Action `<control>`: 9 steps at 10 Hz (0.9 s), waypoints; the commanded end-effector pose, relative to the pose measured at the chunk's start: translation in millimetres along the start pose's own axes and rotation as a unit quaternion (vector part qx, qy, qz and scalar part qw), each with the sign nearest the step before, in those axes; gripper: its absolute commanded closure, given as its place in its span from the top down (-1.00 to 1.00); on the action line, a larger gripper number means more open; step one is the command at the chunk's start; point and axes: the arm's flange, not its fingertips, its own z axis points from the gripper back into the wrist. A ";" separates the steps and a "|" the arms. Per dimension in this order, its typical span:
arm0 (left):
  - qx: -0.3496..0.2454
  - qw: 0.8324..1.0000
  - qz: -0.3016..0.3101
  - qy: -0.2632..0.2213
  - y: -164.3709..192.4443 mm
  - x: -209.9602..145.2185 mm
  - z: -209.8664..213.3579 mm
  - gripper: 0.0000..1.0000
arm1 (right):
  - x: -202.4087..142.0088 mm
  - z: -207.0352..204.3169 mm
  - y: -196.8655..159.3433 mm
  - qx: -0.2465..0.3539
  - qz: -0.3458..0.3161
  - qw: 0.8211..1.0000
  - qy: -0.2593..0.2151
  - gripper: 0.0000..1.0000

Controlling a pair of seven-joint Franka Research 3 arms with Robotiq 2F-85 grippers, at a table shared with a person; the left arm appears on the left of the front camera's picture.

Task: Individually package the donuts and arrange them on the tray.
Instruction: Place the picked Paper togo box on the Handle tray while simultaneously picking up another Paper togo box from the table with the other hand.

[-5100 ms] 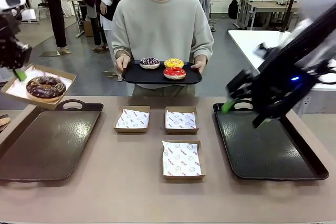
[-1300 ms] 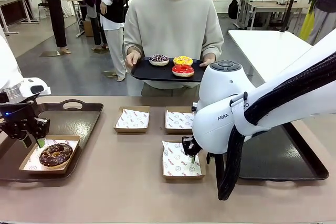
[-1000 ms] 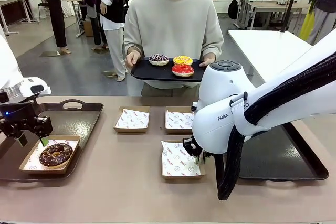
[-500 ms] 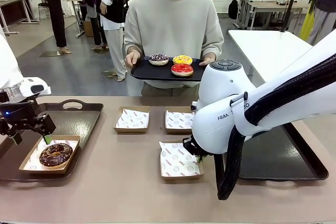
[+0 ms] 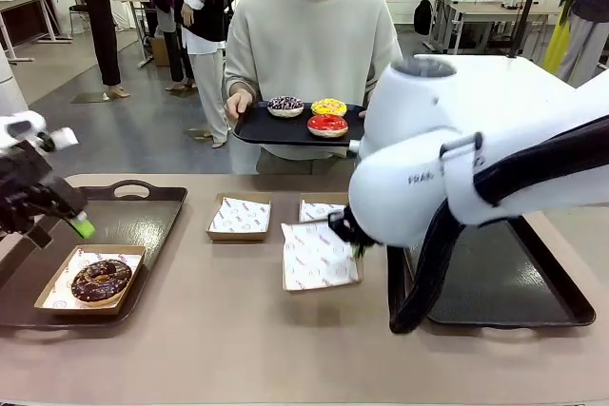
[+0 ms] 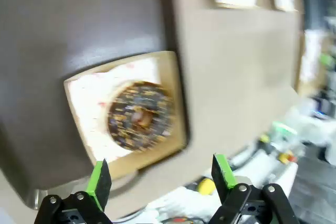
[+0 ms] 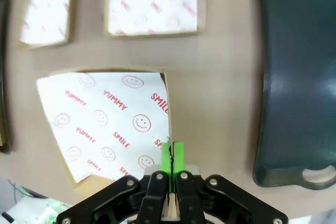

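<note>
Lying flat, hole up, a chocolate donut (image 5: 102,279) fills a box (image 5: 59,284) on the tray (image 5: 143,221); left hand (image 6: 160,174) gapes open, right hand (image 7: 171,156) pinches an empty box (image 5: 314,254).

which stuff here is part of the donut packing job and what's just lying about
Job: boxed donut, three donuts on the person's tray, lifted box, two empty boxes, left tray, right tray.
Lying about: white table behind, desks farther back.
</note>
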 end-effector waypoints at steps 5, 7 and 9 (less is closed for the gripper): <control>-0.329 0.937 0.012 -0.118 107.4 -81.3 73.8 1.00 | 110.8 105.5 21.9 0.009 -0.028 1.000 -0.007 -1.00; -0.371 0.918 0.021 -0.139 140.9 -94.7 70.6 1.00 | 145.6 96.3 17.8 0.015 -0.023 1.000 0.011 -1.00; -0.371 0.916 0.033 -0.151 152.8 -104.0 69.7 1.00 | 174.6 79.6 10.6 0.004 -0.029 0.998 0.051 -1.00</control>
